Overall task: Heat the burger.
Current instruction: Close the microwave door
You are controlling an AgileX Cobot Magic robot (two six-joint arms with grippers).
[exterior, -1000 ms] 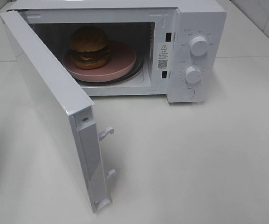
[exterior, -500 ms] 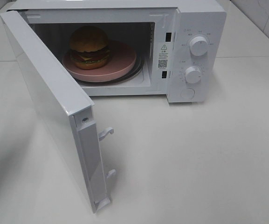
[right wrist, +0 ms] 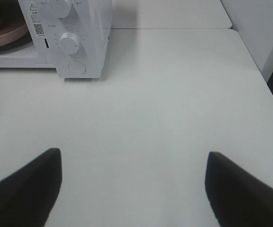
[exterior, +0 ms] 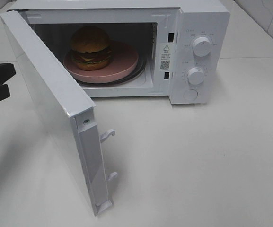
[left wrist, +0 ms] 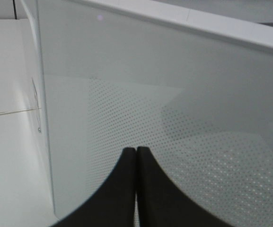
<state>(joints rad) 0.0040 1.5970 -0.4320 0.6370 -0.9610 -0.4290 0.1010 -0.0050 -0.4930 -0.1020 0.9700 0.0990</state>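
Burger (exterior: 91, 47) inside microwave (exterior: 207, 19), far from left claw (left wrist: 136, 155)

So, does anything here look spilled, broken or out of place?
Nothing stands out. The burger sits upright on the pink plate inside the microwave. The door is wide open, and nothing has spilled.

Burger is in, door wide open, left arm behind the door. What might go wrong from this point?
1. The shut left end effector faces the smooth window panel of the door; a push there may slide off rather than swing it.
2. A hard shove might shift the whole microwave on the smooth table.
3. A slam may jolt the tall burger on its plate.
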